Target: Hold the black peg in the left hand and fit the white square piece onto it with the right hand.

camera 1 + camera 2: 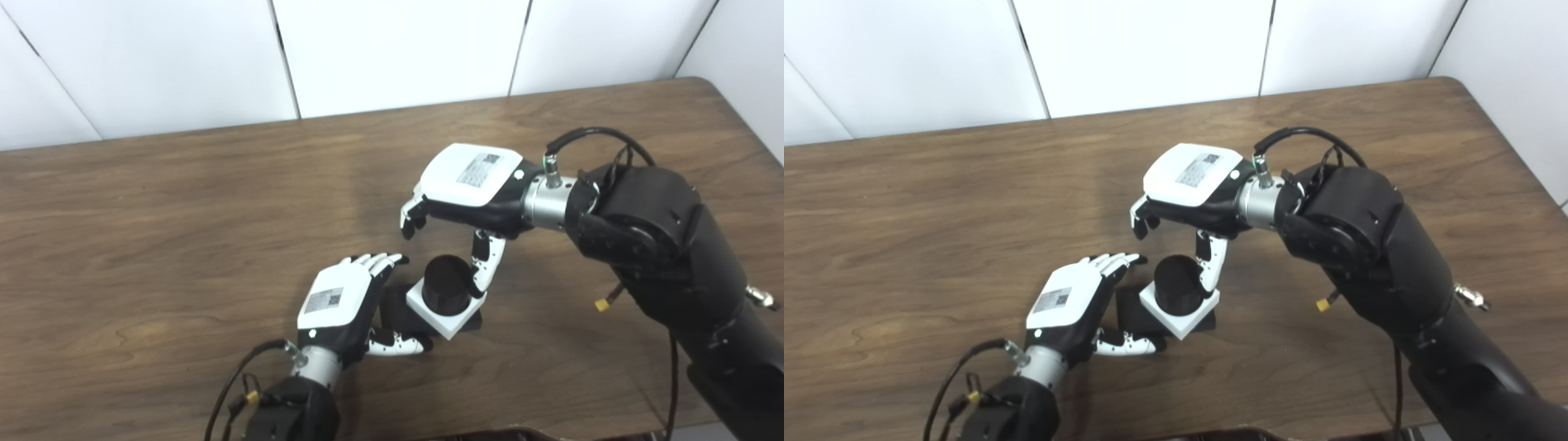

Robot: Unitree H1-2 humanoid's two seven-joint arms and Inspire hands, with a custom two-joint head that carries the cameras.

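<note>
The black peg stands upright on its black base near the middle of the table. The white square piece sits around the peg, low down on the base. My left hand is at the base's left side, fingers over its far edge and thumb along its near edge, open and not holding it. My right hand hovers above and behind the peg with fingers curled and apart, holding nothing. Its thumb hangs down against the peg's right side.
The wooden table stretches wide to the left and back, with a white wall behind. My right forearm fills the right side, with a cable looping above the wrist.
</note>
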